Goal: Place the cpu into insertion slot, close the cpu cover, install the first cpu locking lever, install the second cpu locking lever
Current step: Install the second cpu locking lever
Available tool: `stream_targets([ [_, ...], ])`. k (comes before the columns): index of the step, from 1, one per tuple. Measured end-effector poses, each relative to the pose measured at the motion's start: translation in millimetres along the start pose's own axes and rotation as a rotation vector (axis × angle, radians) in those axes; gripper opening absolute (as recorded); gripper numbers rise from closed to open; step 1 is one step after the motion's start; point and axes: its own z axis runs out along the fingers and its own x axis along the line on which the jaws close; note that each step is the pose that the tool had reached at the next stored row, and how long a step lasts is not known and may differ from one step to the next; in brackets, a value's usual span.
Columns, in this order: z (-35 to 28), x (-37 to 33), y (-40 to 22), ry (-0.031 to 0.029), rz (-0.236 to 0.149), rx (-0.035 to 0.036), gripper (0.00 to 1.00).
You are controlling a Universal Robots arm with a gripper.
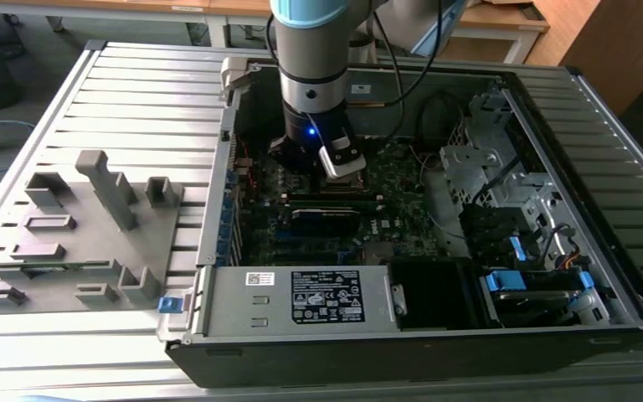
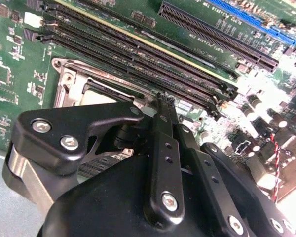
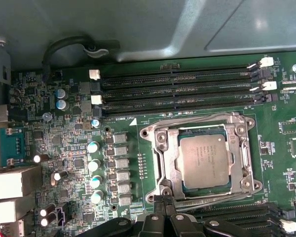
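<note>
Slatted grey table under computer case

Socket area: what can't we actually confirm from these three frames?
- Whether both locking levers are latched: in the first wrist view the claw covers the near edge of the cpu cover.
- The cpu: in the second wrist view the claw's linkage hides most of it.
- Insertion slot: in the exterior view the arm's wrist blocks it.

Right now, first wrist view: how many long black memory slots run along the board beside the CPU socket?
4, stacked parallel next to the socket: first, second, third, fourth, the one nearest the cpu. More slots peek past the gripper; some may be hidden.
</note>
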Motion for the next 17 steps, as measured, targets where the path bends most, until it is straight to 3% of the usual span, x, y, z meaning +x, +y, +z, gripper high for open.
stream_targets([
  [4,0.5,0.9,-0.1,0.0005,0.0,-0.0043,0.1],
  [17,2.8,3.0,-0.5,0.0007,0.001,-0.0058,0.1],
])
